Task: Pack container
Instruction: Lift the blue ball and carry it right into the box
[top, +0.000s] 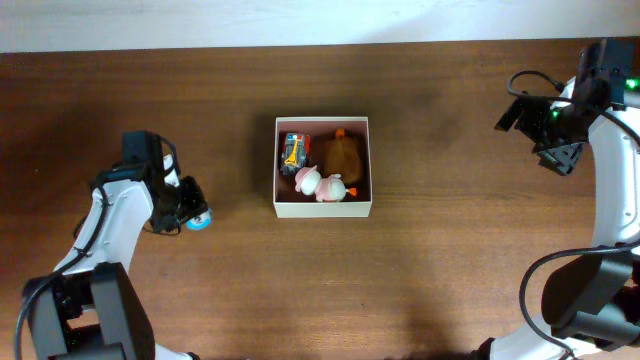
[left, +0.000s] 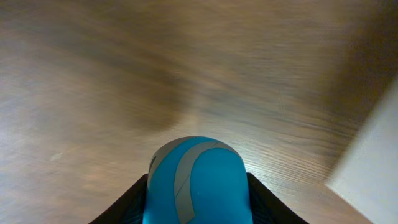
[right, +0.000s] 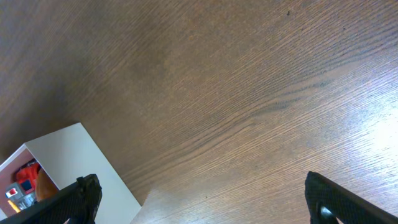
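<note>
The left claw (top: 195, 215) is clamped on a blue toy (left: 196, 180) with a grey stripe. In the wrist view the toy fills the gap between the two dark fingers, with mostly the wood of the tabletop (top: 450, 270) beyond it. The container (top: 322, 208) sits at the middle of the tabletop, well to the right of that claw. It already holds a brown toy (top: 343, 155), a red and yellow toy (top: 294, 152) and pink and white toys (top: 322, 184) against its near wall.

The step in hand appears to be carrying the blue toy over to the container. To do it well, the arm should lift straight up first, so that the toy clears the tabletop. It should then travel high enough to pass over the thin white wall without clipping it. Little bare floor shows inside, mostly at the near left corner and along the far wall, so the drop should be aimed there rather than onto the heap. The toy looks rounded and could roll, so it should be lowered close to the floor before the fingers part.

The right claw (top: 562, 152) hangs at the far right with its fingers wide apart and nothing between them, clear of the path.
</note>
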